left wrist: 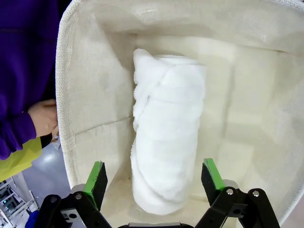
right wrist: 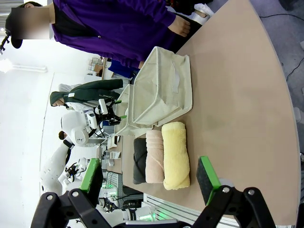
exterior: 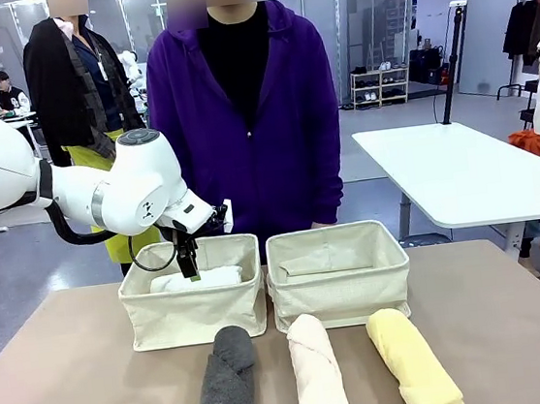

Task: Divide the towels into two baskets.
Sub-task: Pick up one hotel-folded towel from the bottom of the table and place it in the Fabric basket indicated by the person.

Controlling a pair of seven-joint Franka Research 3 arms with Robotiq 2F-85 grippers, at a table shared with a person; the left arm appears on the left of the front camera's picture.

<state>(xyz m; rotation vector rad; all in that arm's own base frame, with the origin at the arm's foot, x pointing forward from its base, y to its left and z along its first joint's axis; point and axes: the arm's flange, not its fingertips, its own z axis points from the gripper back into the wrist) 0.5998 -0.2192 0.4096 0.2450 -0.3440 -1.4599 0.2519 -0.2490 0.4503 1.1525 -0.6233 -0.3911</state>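
In the left basket the white towel lies under our left gripper, spread wide and empty, so we judge it delivered; our right gripper gapes empty too.

Fluffy terry towels, coarse canvas baskets, matt tabletop

Person in purple hoodie behind tan table; white table bkgd.

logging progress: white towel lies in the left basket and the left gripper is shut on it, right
Not shut. The left gripper is open, straddling the white towel, which does lie in the left basket. The left wrist view shows it.
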